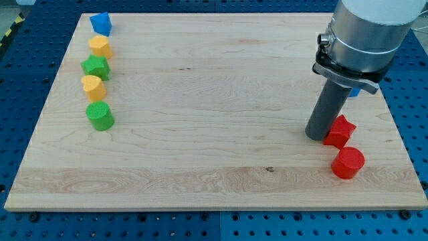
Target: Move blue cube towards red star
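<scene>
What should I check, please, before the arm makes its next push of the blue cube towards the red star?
1. Red star located, at the view's right: ok.
2. Blue cube identified: cannot tell; a blue block sits at top left, and a blue sliver peeks from behind the arm.
3. My tip placed behind either blue piece: not ok; it stands just left of the star.
4. Red cylinder apart from the star: ok.
</scene>
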Robot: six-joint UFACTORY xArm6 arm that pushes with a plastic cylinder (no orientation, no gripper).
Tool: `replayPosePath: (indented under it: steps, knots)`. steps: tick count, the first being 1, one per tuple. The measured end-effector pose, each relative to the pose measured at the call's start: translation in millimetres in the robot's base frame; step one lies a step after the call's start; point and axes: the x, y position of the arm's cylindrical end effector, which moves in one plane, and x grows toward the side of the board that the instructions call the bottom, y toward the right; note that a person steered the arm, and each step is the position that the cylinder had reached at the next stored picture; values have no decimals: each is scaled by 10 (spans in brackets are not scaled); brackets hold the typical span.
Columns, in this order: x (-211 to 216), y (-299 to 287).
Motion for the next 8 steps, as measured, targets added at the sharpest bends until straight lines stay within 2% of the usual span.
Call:
replayPosePath:
  steps: [2, 3, 4, 5, 6, 7, 8]
  knots:
    - [-1146, -480]
    - [-1639, -331]
    - [-1747, 333]
    - [-1666, 1043]
    - [-1429, 1363]
    - [-1252, 1147]
    - [-1249, 772]
